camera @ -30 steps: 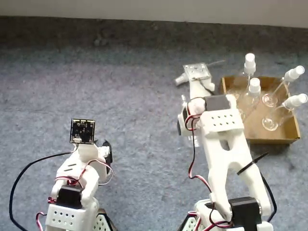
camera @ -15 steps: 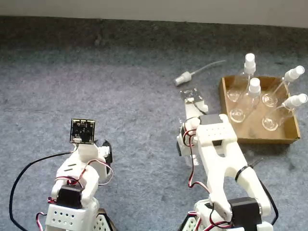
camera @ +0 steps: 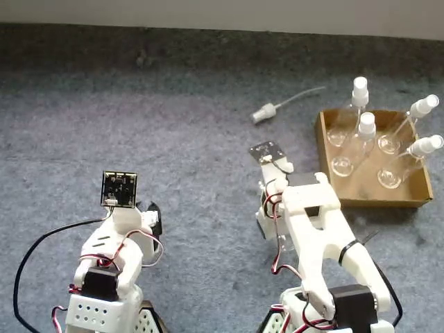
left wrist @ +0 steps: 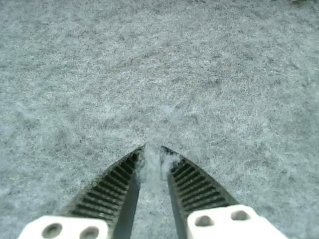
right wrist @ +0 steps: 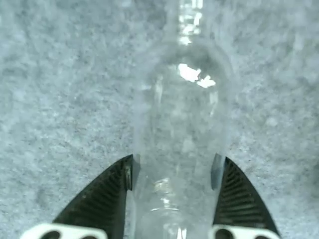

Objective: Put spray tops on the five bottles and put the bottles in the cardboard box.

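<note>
A clear bottle (right wrist: 179,114) without a top lies lengthwise between the fingers of my right gripper (right wrist: 175,160), which is opening around its body; the open neck points away from the wrist. In the high view the right arm (camera: 316,215) stands left of the cardboard box (camera: 368,202), with the bottle hidden beneath it. Several bottles with white spray tops (camera: 361,128) stand in the box. A loose spray top (camera: 265,112) with its thin tube lies on the carpet beyond the right arm. My left gripper (left wrist: 153,148) is shut, empty, just over the carpet at the near left.
Grey carpet (camera: 173,125) covers the table, and a darker strip runs along the far edge. The left arm (camera: 114,250) sits near the front left corner. Open carpet lies between the two arms and beyond them.
The right arm has drawn back toward the near side, away from the loose spray top, which now lies fully uncovered. The left arm has not moved.
</note>
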`<act>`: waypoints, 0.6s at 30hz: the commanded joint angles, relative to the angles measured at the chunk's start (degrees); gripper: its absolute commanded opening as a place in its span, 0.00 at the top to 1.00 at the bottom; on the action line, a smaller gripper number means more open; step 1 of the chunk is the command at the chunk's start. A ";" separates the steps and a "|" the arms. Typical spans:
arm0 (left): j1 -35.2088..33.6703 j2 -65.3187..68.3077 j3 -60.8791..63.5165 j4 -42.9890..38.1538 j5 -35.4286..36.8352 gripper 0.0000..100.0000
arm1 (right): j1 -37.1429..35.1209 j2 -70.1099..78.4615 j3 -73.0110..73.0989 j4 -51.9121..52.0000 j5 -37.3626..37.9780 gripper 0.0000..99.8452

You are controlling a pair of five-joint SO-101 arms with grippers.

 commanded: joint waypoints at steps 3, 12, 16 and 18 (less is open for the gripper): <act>-0.31 0.31 1.27 -0.88 -0.88 0.99 | 0.66 -2.33 -0.22 -0.48 0.79 0.79; -0.31 0.31 1.27 -1.14 -0.88 0.99 | 0.40 -2.33 -0.48 6.29 4.40 0.74; -0.31 0.31 1.27 -1.14 -0.88 0.99 | 0.48 -2.33 -3.30 6.29 2.55 0.74; -0.31 0.31 1.27 -1.14 -0.88 0.99 | 0.31 -2.33 -5.41 6.29 -0.35 0.74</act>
